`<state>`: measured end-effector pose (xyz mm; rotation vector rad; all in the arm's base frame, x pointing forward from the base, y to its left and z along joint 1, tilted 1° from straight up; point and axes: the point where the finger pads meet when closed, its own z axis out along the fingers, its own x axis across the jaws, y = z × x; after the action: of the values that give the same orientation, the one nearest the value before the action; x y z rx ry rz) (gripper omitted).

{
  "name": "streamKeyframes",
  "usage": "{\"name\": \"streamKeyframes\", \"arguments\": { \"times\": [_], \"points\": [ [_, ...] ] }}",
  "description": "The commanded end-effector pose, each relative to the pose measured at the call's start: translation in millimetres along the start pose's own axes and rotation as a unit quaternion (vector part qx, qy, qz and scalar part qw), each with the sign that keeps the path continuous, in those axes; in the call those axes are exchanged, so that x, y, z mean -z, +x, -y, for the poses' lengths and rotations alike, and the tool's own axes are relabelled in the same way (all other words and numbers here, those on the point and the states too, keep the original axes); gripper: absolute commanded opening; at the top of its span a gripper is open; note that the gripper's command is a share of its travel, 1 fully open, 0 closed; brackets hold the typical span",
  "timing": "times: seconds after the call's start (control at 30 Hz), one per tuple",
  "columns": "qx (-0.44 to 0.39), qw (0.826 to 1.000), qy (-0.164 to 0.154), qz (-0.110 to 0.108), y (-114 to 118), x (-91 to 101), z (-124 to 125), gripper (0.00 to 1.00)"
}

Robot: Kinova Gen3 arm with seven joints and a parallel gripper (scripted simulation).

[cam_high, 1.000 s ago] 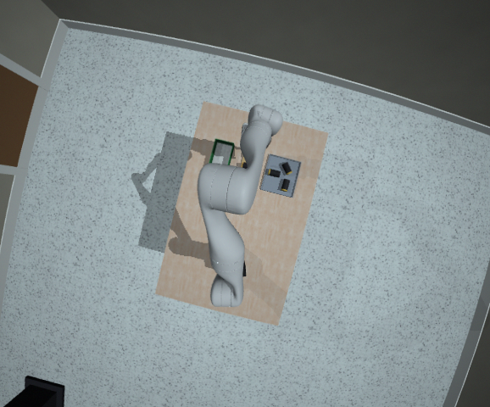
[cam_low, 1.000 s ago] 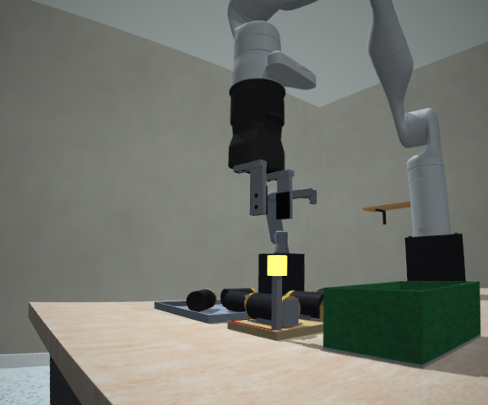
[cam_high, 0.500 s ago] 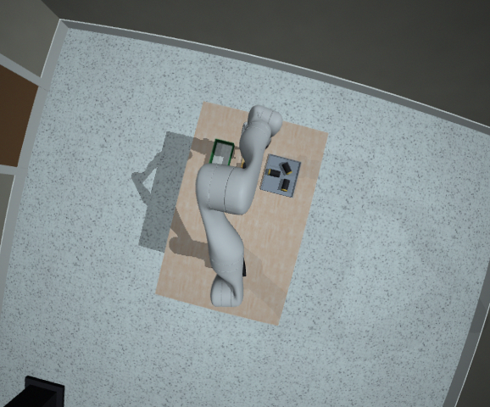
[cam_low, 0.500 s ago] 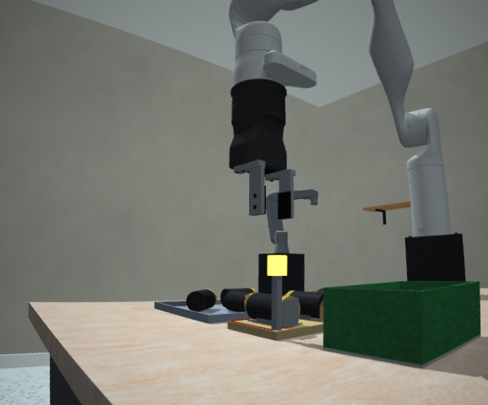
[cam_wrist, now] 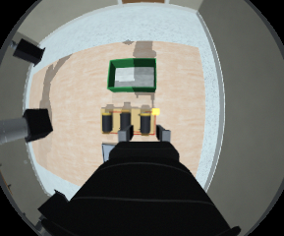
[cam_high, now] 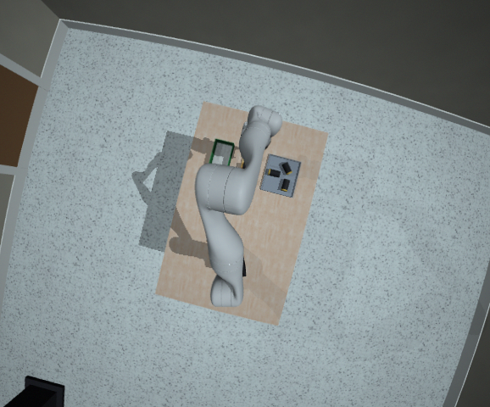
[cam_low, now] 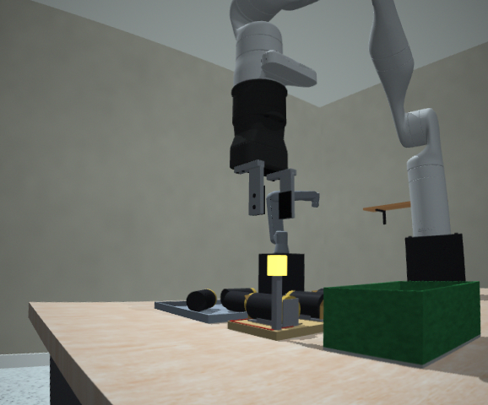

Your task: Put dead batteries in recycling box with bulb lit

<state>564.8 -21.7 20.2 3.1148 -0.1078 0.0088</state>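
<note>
My gripper (cam_low: 272, 215) (cam_wrist: 144, 130) is open and empty, high above the battery holder. The holder board (cam_low: 252, 329) (cam_wrist: 102, 110) bears three black batteries side by side, among them one at its left (cam_wrist: 107, 123), one in the middle (cam_wrist: 126, 121) and one nearest the bulb (cam_wrist: 145, 123) (cam_low: 259, 305). The bulb (cam_low: 277, 265) (cam_wrist: 155, 111) is bright yellow, on its post. Three more batteries (cam_high: 286, 168) (cam_high: 274, 173) (cam_high: 285, 184) lie in the grey tray (cam_high: 264, 189) (cam_low: 183, 310). The green recycling box (cam_low: 373, 323) (cam_wrist: 132, 90) (cam_high: 231, 152) stands upright on the table; no battery shows inside it.
The box stands close beside the holder, on the side away from the tray. My arm (cam_high: 225, 188) covers much of the table (cam_high: 271, 245) in the top view and hides most of the holder there. The bulb's post (cam_low: 276, 300) rises at the holder's corner.
</note>
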Motion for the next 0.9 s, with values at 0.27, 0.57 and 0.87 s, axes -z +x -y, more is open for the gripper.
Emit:
{"name": "streamKeyframes", "arguments": {
  "times": [0.27,0.57,0.87],
  "points": [
    [-0.015,1.0,0.001,-0.006,3.4,2.7,0.5,0.9],
    [-0.016,1.0,0.001,-0.006,3.4,2.7,0.5,0.9],
    [-0.017,1.0,0.001,-0.006,3.4,2.7,0.5,0.9]
  ]
}}
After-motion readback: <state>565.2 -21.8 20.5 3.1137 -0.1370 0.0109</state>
